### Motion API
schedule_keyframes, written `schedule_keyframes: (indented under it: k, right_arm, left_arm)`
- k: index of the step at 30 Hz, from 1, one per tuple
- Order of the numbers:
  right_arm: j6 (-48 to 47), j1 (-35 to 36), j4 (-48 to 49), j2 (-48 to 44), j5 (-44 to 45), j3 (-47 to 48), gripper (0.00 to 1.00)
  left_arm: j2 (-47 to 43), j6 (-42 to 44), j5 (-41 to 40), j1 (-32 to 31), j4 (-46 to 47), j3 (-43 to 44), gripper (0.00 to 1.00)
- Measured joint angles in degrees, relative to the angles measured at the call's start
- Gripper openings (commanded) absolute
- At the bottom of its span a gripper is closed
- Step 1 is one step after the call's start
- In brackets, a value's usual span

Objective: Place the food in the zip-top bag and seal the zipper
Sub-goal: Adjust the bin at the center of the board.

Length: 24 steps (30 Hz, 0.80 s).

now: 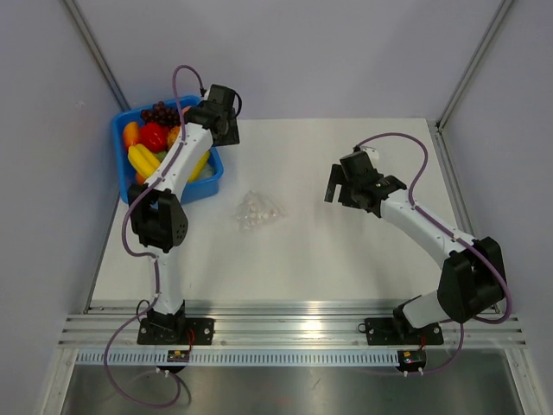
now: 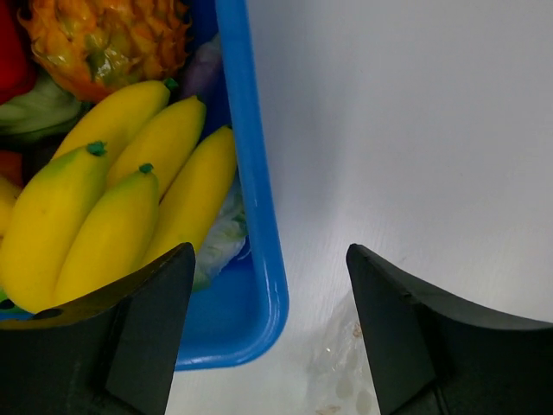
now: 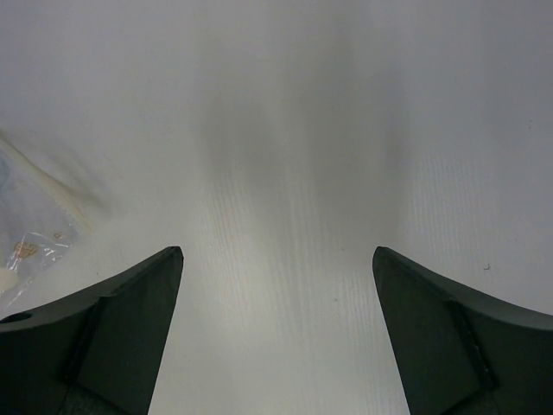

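1. Fruit of the task, a small rounded peach-like fruit (image 1: 131, 134) in orange blushing to red, lies in the blue bin (image 2: 255, 199) near its left side, as far as the top view lets one tell. No finger touches it.
2. The zip-top bag (image 1: 257, 210) lies flat and crumpled on the table (image 1: 346, 259), between the two arms and just off the bin's near right corner. It is clear crinkly film with whitish glints. Its zipper strip cannot be made out.
3. The left gripper (image 2: 270, 248) hangs above the bin's right wall with its jaws spread wide and nothing between them. Its fingers (image 2: 130, 328) are dark, matt wedges, and the wall runs up through the gap in its wrist view.
4. The right gripper (image 3: 276, 251) hangs over bare table to the right of the bag, also wide open and empty. Its fingers (image 3: 449, 337) are the same dark, tapering shape, and an edge of the bag shows at the left of its wrist view.
5. The bin is smooth glossy plastic with rounded corners. It holds a bunch of curved yellow bananas (image 2: 112, 199) with green tips, a spiky orange fruit (image 2: 104, 39), a shiny red fruit (image 1: 154, 136) and dark grapes (image 1: 160, 112).
6. The table is white and matt.
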Motion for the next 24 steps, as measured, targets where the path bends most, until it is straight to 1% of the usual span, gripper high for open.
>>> schedule_keyframes:
  k: [5,7,15,21,24]
  right_arm:
    - [-0.2,0.0,-0.1,0.0,0.0,0.0,1.0]
    - [-0.3,0.0,-0.5,0.0,0.0,0.0,0.99]
    - [0.6,0.0,-1.8,0.1,-0.2,-1.3,0.99]
    - [0.6,0.0,-2.2,0.1,-0.2,-2.5,1.0]
    - [0.5,0.0,-2.2,0.0,-0.2,-2.6,0.99]
  left_arm:
    - [5.3,-0.3,-0.5,2.7,0.0,6.8,0.75]
    - [7.1,-0.3,-1.1,3.0,0.9,8.2,0.75]
    - [12.2,-0.3,-2.3,4.8,3.0,8.2,0.77]
    - [14.3,-0.7,-2.3,6.0,5.0,8.5,0.76]
    - [15.1,-0.7,-2.3,6.0,5.8,9.1,0.74]
